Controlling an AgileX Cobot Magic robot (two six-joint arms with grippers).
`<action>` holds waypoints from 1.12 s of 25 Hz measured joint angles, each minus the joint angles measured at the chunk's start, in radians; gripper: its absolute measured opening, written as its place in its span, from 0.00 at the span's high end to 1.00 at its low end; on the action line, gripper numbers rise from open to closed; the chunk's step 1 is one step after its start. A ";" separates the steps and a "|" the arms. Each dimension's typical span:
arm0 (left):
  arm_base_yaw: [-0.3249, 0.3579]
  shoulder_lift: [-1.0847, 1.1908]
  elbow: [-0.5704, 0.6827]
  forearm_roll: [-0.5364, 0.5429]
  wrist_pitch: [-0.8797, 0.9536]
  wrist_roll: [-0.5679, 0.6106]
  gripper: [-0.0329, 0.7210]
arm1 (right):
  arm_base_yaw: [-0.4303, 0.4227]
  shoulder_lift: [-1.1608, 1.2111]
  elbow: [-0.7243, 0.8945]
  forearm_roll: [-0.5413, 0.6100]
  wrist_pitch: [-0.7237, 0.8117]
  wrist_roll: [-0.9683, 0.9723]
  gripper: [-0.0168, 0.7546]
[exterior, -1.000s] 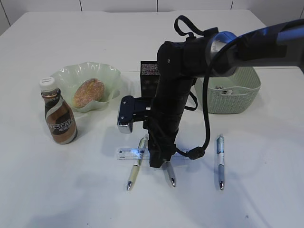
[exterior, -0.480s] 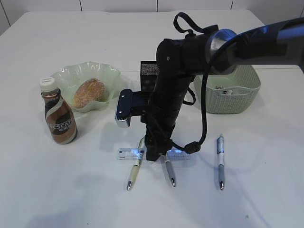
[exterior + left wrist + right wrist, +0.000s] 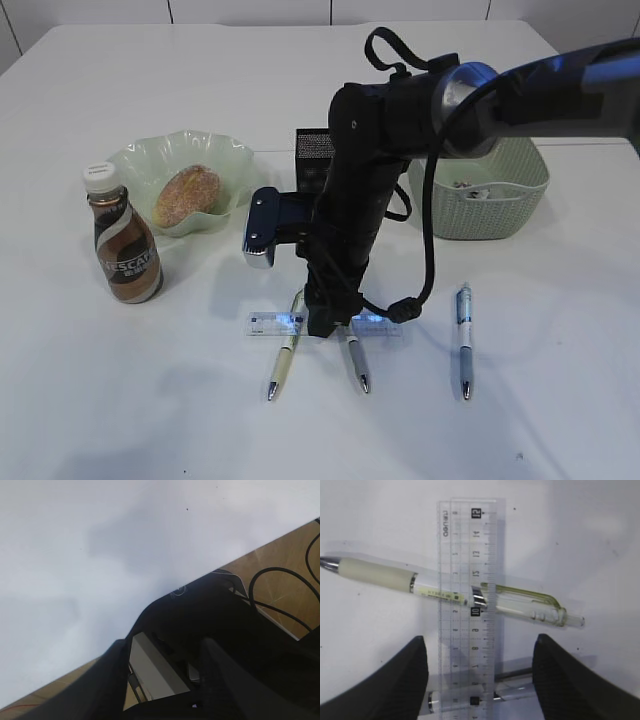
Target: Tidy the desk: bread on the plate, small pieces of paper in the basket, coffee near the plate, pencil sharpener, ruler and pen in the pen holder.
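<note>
The clear ruler (image 3: 467, 605) lies flat on the desk (image 3: 120, 400), across a cream-grip pen (image 3: 420, 587) and a second pen (image 3: 515, 689). My right gripper (image 3: 480, 682) points straight down over the ruler's near part, open, one finger on each side and nothing gripped. In the exterior view the right gripper (image 3: 326, 330) hides the middle of the ruler (image 3: 272, 322). The bread (image 3: 187, 194) sits in the plate (image 3: 228, 152), with the coffee (image 3: 125, 250) beside it. The pen holder (image 3: 313, 150) is half hidden behind the arm. My left gripper (image 3: 167, 680) is open and empty. The pencil sharpener is out of view.
The basket (image 3: 500, 215) stands at the right with small white bits (image 3: 470, 190) inside. A third pen (image 3: 463, 335) lies apart on the right. The right arm and its cable loop hang over the desk's middle. The left wrist view shows the desk edge and brown floor.
My right gripper has shifted slightly back over the ruler and its jaws have spread wider. The ruler, pens and left gripper have not moved.
</note>
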 joint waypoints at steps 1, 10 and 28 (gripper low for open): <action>0.000 0.000 0.000 0.000 0.000 0.000 0.52 | 0.000 0.000 0.000 0.000 0.000 0.000 0.31; 0.000 0.000 0.000 0.000 -0.002 0.000 0.52 | 0.000 0.000 0.000 0.023 0.000 0.000 0.31; 0.000 0.000 0.000 0.000 -0.002 0.000 0.52 | 0.000 0.033 0.000 0.035 0.000 0.002 0.31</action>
